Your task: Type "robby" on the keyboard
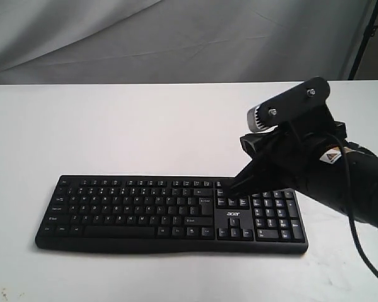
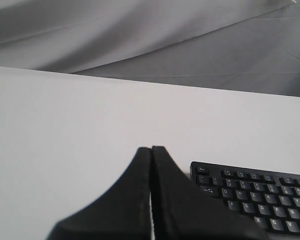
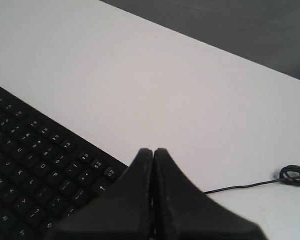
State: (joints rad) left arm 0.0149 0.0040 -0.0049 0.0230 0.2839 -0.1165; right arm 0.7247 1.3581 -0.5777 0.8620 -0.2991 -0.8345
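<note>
The black keyboard point(image 1: 145, 214) lies flat on the white table, its "acer" logo beside the number pad. My right gripper point(image 1: 234, 189) is shut with nothing in it, its tip well above the keyboard. In the right wrist view the right gripper point(image 3: 153, 150) covers the keyboard's point(image 3: 35, 170) far corner. My left gripper point(image 2: 151, 148) is shut and empty, beside the Esc corner of the keyboard point(image 2: 260, 197). The left arm is out of the exterior view.
The keyboard's thin black cable point(image 3: 250, 186) runs across the white table point(image 1: 145, 126) to a coil point(image 3: 295, 175). A grey cloth backdrop point(image 1: 176, 38) hangs behind the table's far edge. A dark stand leg point(image 1: 364, 38) rises at the back right.
</note>
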